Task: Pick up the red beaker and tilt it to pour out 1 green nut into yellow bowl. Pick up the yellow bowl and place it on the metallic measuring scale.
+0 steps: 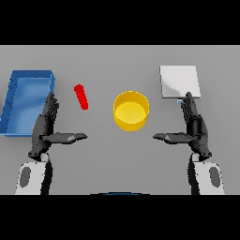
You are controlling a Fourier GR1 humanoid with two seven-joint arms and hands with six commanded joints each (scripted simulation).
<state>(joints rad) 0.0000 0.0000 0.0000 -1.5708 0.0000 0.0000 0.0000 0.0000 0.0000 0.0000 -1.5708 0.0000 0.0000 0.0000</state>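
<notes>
A slim red beaker (81, 96) stands on the grey table, left of centre, leaning a little. The yellow bowl (131, 110) sits in the middle of the table; I see nothing in it. The metallic measuring scale (179, 80) is a pale square plate at the back right. My left hand (47, 125) hovers left of the beaker, fingers straight, thumb pointing inward, holding nothing. My right hand (193, 126) mirrors it right of the bowl, just in front of the scale, also open. No green nut is visible.
A blue rectangular bin (11, 110) lies at the far left, right beside my left hand.
</notes>
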